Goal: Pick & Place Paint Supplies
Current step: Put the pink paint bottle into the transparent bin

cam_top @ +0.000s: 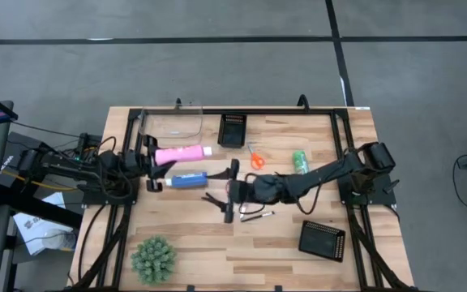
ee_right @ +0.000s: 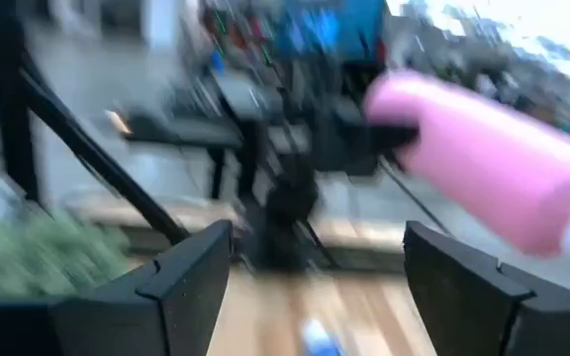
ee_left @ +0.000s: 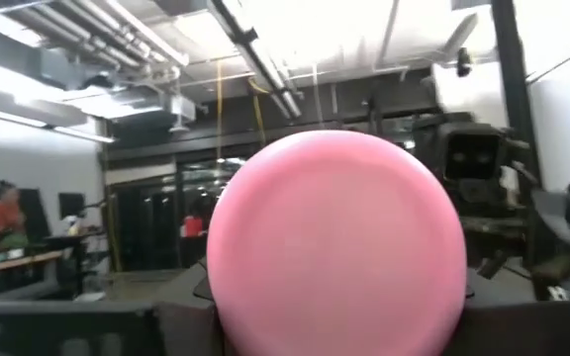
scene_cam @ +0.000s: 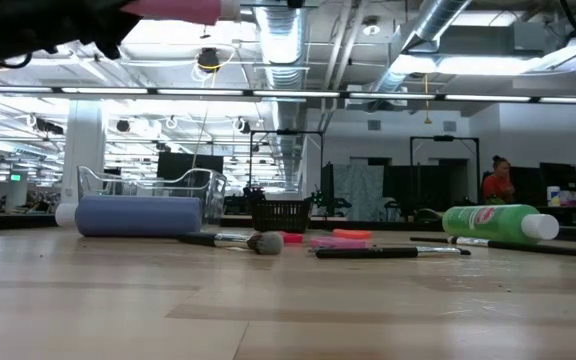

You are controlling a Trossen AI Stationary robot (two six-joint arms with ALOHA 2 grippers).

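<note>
- We see the left gripper (cam_top: 148, 156) clamped on the base of the pink bottle (cam_top: 181, 154), held in the air.
- The bottle's long axis runs level, its white cap toward the right gripper (cam_top: 232, 193).
- That gripper's fingers are spread and empty, near the cap.

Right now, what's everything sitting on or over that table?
pink bottle: one, pink, white cap, held above the table in the left fingers
blue bottle: one, lying mid-table
green bottle: one, lying right of centre
scissors: one, orange handles, centre
brushes: a few, dark, near the right arm
mesh trays: two, black, back and front right
clear bin: one, back left
plant: one, spiky green, front left
left gripper: shut on the pink bottle
right gripper: open, mid-table
</note>
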